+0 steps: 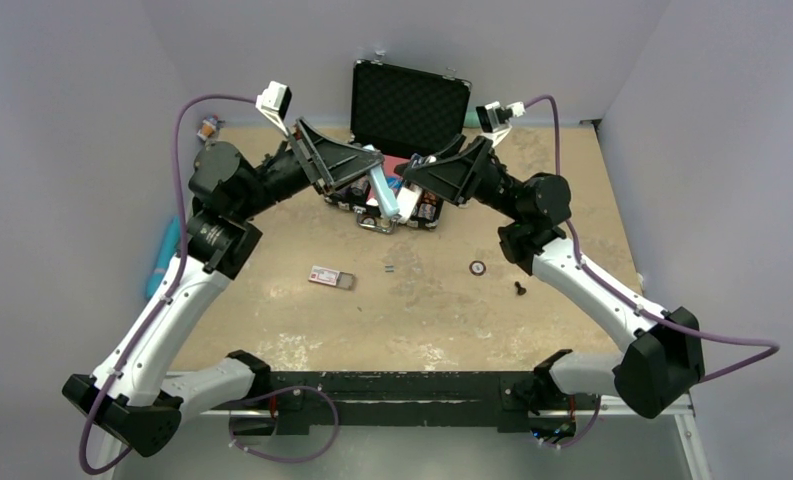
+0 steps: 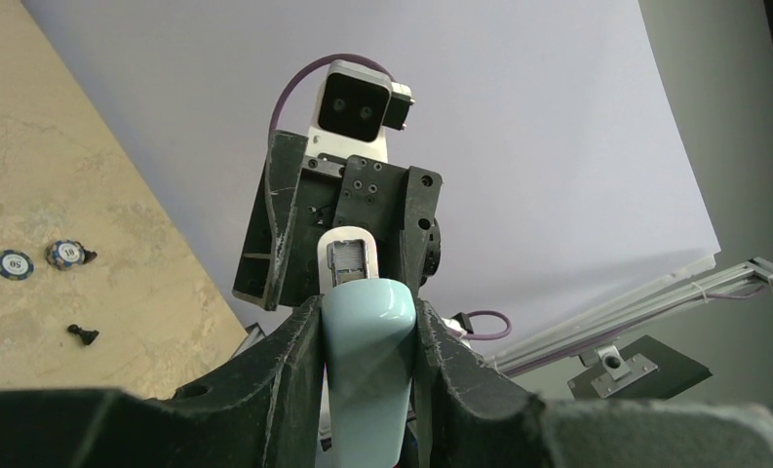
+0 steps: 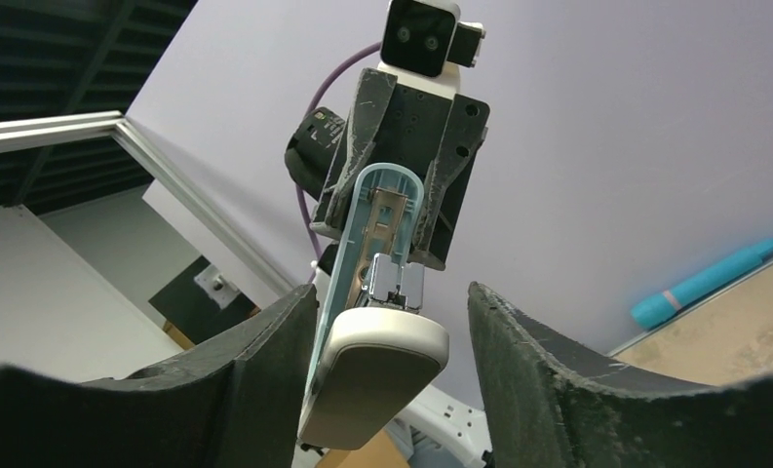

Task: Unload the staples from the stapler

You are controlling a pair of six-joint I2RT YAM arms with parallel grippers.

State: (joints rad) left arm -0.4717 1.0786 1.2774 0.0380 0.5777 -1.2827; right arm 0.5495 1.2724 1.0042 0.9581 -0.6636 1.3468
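Left gripper (image 2: 367,322) clamps the opened stapler (image 1: 383,192); right gripper (image 3: 392,312) straddles its white end, jaws apart, not gripping. 2 strips of staples (image 1: 389,268) lie on the table (image 1: 422,310); can't tell if more remain inside.

- Left arm (image 1: 157,322) and right arm (image 1: 590,290): the lower links are cased in white, the joints and upper links in black.
- A purple cable (image 1: 212,97) is run along each arm.
- A white camera (image 2: 356,102) with a dark lens face is mounted at each wrist.
- Fingers (image 2: 275,385) are moulded in matt black, with scuffed edges.
- Small screws (image 2: 367,185) are set in the black plate below the camera.
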